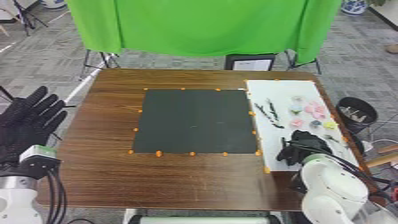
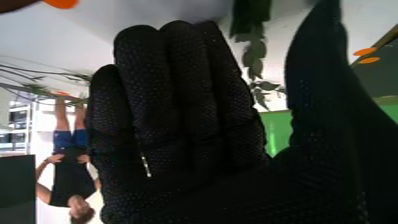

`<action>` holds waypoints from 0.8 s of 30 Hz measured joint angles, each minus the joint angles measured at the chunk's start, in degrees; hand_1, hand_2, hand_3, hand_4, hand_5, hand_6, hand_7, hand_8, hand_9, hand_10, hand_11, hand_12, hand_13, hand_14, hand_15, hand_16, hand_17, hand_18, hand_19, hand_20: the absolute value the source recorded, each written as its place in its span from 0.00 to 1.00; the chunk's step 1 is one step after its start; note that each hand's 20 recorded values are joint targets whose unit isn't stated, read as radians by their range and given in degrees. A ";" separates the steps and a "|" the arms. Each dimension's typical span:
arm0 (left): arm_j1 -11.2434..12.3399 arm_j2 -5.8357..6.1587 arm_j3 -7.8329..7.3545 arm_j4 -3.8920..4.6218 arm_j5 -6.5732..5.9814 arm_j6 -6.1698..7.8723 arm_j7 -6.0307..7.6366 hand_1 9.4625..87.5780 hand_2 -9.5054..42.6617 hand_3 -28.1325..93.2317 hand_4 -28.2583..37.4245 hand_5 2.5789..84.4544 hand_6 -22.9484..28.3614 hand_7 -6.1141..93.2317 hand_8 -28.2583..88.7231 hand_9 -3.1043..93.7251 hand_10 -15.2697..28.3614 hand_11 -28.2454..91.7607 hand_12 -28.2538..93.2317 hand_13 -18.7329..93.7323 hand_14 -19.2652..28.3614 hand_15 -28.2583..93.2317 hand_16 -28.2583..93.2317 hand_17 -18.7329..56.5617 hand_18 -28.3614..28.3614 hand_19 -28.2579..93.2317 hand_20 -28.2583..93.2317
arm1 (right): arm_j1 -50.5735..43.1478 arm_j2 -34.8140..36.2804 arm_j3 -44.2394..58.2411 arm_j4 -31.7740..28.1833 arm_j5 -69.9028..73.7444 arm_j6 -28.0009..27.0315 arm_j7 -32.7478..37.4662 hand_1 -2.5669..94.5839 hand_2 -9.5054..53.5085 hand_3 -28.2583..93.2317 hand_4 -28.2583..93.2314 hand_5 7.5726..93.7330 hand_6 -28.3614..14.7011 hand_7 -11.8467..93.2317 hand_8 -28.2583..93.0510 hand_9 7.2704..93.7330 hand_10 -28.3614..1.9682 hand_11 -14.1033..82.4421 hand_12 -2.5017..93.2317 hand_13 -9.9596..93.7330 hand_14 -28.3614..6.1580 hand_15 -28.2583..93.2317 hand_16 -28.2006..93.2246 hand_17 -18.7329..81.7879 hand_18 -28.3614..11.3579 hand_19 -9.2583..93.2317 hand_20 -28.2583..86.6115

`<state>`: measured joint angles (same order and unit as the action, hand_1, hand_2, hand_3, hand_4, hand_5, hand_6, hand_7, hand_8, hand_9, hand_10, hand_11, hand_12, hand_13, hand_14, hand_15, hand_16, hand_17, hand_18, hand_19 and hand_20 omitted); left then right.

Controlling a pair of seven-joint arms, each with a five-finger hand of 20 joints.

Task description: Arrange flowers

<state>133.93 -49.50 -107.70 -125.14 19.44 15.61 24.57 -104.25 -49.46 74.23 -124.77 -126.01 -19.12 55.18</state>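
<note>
The arranging looks unbegun, with the flowers (image 1: 314,108) loose along the counter's (image 1: 98,150) right edge, the right hand (image 1: 305,144) (fingers straight, thumb apart) towards the near right corner, and the left hand (image 1: 28,122) open beyond the left edge.

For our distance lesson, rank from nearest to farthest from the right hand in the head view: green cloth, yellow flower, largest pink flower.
1. Yellow flower, on the white sheet.
2. Largest pink flower, farther up.
3. Green cloth, beyond the table.
</note>
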 measured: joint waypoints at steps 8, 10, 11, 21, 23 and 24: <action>-0.23 0.00 0.09 0.22 -0.06 -0.32 -0.40 0.21 0.36 0.84 0.00 0.46 0.65 0.17 0.18 0.37 0.75 0.38 0.34 0.34 0.76 0.49 0.19 0.15 0.77 0.52 0.29 | 0.85 -1.72 -0.42 0.93 -1.16 -0.48 0.01 0.60 0.00 0.83 0.06 0.86 0.59 0.35 0.37 0.95 0.62 0.24 0.47 0.87 0.62 0.52 0.55 0.67 0.20 0.94 0.49; -0.25 0.00 0.12 0.23 -0.13 -0.34 -0.43 0.21 0.36 0.84 0.00 0.46 0.65 0.17 0.18 0.37 0.75 0.38 0.34 0.34 0.76 0.49 0.19 0.15 0.77 0.52 0.29 | 0.72 -1.87 -0.31 0.95 -1.20 -0.32 0.02 0.58 0.00 0.85 0.09 0.85 0.61 0.39 0.38 0.97 0.63 0.22 0.43 0.89 0.64 0.49 0.54 0.70 0.24 0.93 0.48; -0.28 0.00 0.17 0.24 -0.17 -0.34 -0.43 0.22 0.36 0.84 0.00 0.46 0.65 0.17 0.18 0.37 0.75 0.38 0.34 0.34 0.76 0.49 0.19 0.15 0.77 0.52 0.29 | 0.56 -1.90 -0.17 0.97 -1.19 0.02 0.03 0.57 0.00 0.86 0.10 0.85 0.61 0.40 0.38 0.97 0.63 0.22 0.43 0.90 0.65 0.46 0.55 0.71 0.25 0.93 0.47; -0.18 -0.10 0.32 0.26 -0.61 -0.35 -0.34 0.23 0.34 0.84 0.01 0.46 0.65 0.17 0.18 0.37 0.74 0.38 0.34 0.34 0.76 0.49 0.19 0.15 0.77 0.52 0.30 | -5.33 -1.03 0.44 1.88 -1.30 19.28 -2.04 0.52 0.00 0.92 0.23 0.80 0.57 0.65 0.22 1.00 0.71 0.32 0.50 0.98 0.72 0.42 0.69 0.77 0.28 0.93 0.52; -0.18 -0.12 0.32 0.26 -0.64 -0.35 -0.30 0.23 0.34 0.84 0.01 0.46 0.65 0.17 0.18 0.37 0.74 0.38 0.34 0.34 0.76 0.49 0.19 0.15 0.77 0.52 0.30 | -5.76 -0.77 0.38 1.96 -1.30 20.79 -2.27 0.52 0.00 0.92 0.24 0.79 0.56 0.67 0.20 1.00 0.71 0.32 0.51 0.98 0.72 0.42 0.70 0.76 0.27 0.94 0.52; -0.18 -0.13 0.32 0.26 -0.66 -0.36 -0.29 0.23 0.34 0.84 0.02 0.46 0.65 0.17 0.18 0.37 0.74 0.38 0.34 0.34 0.76 0.49 0.19 0.15 0.77 0.52 0.30 | -5.81 -0.68 0.37 1.99 -1.25 21.12 -2.31 0.52 0.00 0.92 0.24 0.79 0.55 0.67 0.19 1.00 0.71 0.32 0.52 0.98 0.71 0.43 0.71 0.76 0.26 0.94 0.52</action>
<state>133.75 -49.62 -107.37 -124.87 18.78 15.25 24.28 -110.06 -50.13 74.60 -122.79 -127.26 2.01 52.87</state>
